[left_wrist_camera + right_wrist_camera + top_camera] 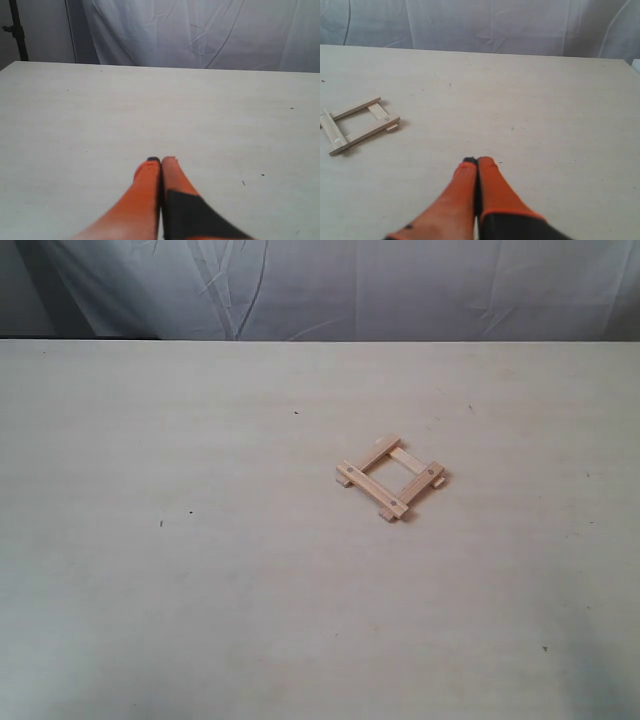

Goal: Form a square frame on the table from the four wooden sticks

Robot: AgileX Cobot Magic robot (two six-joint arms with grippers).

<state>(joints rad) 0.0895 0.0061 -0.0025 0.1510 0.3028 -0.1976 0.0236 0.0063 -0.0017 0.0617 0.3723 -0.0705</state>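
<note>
- Frame (370, 487): four sticks, square closed, corners overlapping, at about 2 o'clock from the centre of the surface (200, 560) in the exterior view
- Handling, judged: light, stiff, thin wood; stacked loose, so a nudge would likely scatter it; take any stick mid-length, across its narrow edges
- Left end effector (161, 160): closed, empty, above the surface, no sticks in its view
- Right end effector (477, 160): closed, empty, well apart from the Frame, touching nothing

Looks like a robot test lab or recording set: wide pale worktop (150, 590) backed by a hung, creased white cloth (350, 285), dark stand pole (18, 30) beside the cloth.
</note>
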